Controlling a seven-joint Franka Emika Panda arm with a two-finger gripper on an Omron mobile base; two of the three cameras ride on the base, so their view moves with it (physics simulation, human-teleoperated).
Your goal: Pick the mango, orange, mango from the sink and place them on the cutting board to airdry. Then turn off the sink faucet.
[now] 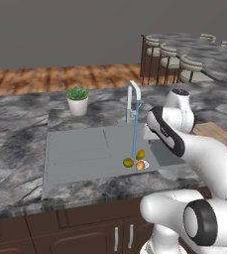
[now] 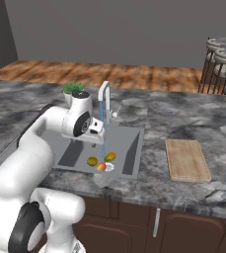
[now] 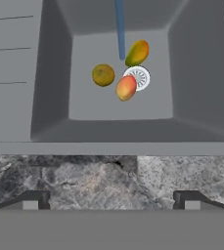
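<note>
Three fruits lie around the white drain (image 3: 139,78) in the grey sink (image 3: 50,83). One mango (image 3: 126,88) is orange-red and rests against the drain. The olive-yellow orange (image 3: 103,75) sits to its left, and a green-and-orange mango (image 3: 137,52) lies behind. A blue water stream (image 3: 119,29) runs from the sink faucet (image 1: 132,99). My gripper (image 3: 112,200) hangs open and empty over the sink's front rim, well above the fruits. The tan cutting board (image 2: 186,159) lies on the counter right of the sink.
A potted plant (image 1: 78,100) stands behind the sink's ribbed drainboard (image 1: 75,149). Marble counter (image 2: 193,123) surrounds the basin. Bar stools (image 1: 169,57) stand at a far counter. Dark cabinet doors (image 1: 85,233) run below the counter's front edge.
</note>
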